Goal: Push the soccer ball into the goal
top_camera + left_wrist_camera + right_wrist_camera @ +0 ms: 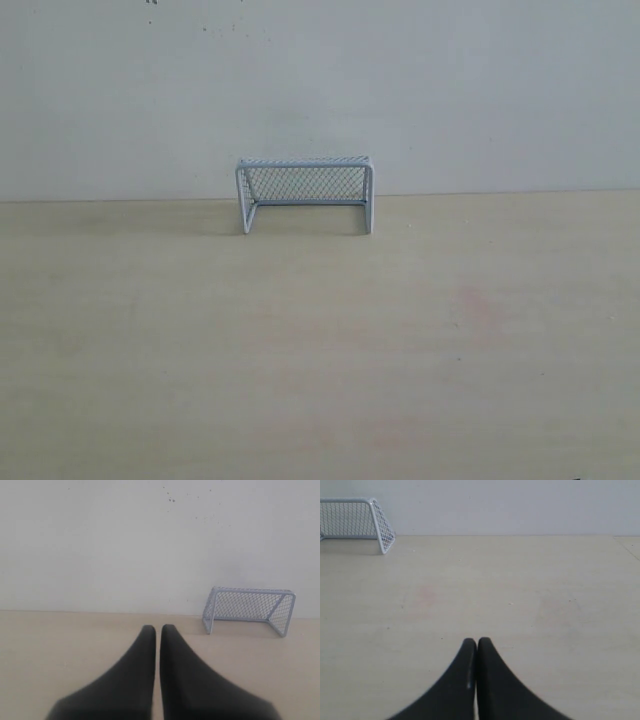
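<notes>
- Judged as not yet started: no soccer ball to be found in any view, neither inside the net nor on the pale wooden table [320,350]; cannot tell where it lies.
- Well ahead of the left gripper [156,628] and off to one side: the miniature goal of pale grey-white tubing and fine mesh netting [305,185], upright, mouth bare.
- Also far ahead of the right gripper [476,641], again off to one side.
- Both grippers closed on nothing, black fingers pressed nearly together, well above the table.
- Left to do: finding the ball, then the whole push.
- Nothing lying between either gripper and the goal; only a plain white wall [320,90] behind it.
</notes>
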